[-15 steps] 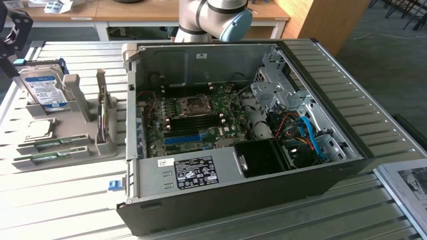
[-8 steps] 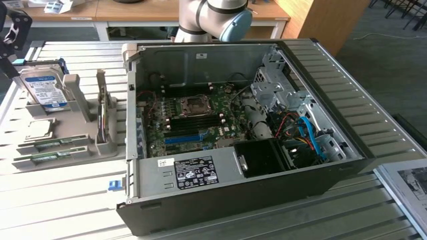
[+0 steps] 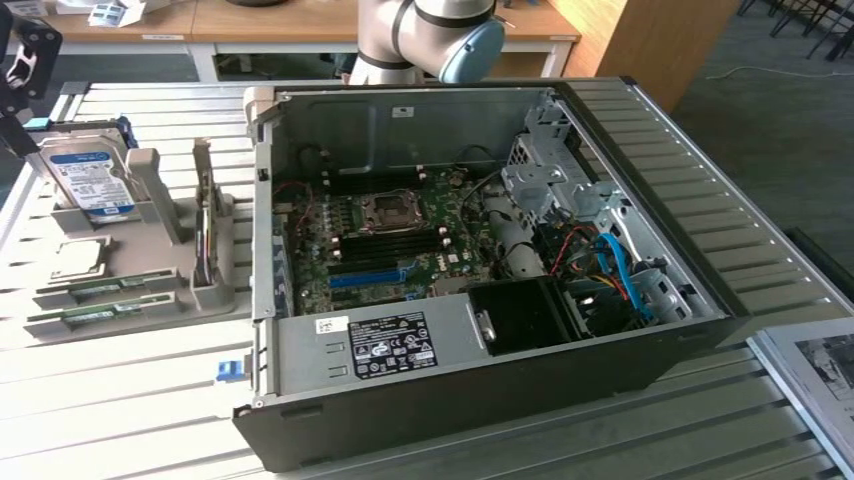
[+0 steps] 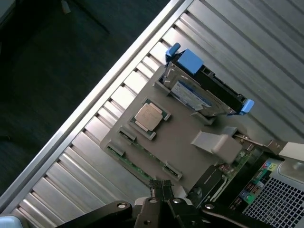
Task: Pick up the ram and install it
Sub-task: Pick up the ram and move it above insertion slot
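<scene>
**A:** Starting nearest, with the gripper (image 4: pixel 159 187).

**B:** Closed tight, pads pressed together, clamping nothing. Hanging high up, by the hard drive end of the grey holder tray (image 4: pixel 190 133), above the slatted metal table (image 4: pixel 61 175).

**A:** And the ram (image 4: pixel 137 165)?

**B:** Standing on its long edge in the outermost slot of that tray, well away from the closed tips. Long, thin, green. Not lifted, not installed.

**A:** Anything alongside?

**B:** In the next slot inward, a second green stick (image 3: pixel 114 289). Then the square silver CPU chip (image 4: pixel 149 116), flat in its own recess. Past that, the hard drive (image 4: pixel 192 94) with the blue-white label, leaning in a stand, held in a blue carrier (image 4: pixel 190 61). Also a thin board (image 3: pixel 203 240) standing on edge in an upright holder.

**A:** Farther out?

**B:** To the exterior view's right of the tray, the open computer case (image 3: pixel 641 340), lying on its side. Inside, the motherboard (image 3: pixel 400 265) with its CPU socket (image 3: pixel 390 208) and dark slots just beside. Blue cables (image 3: pixel 617 265) toward the drive bays. Behind the case, the arm (image 3: pixel 427 35), grey joint with a pale blue cap. Beyond all, a wooden desk (image 3: pixel 267 25).
</scene>
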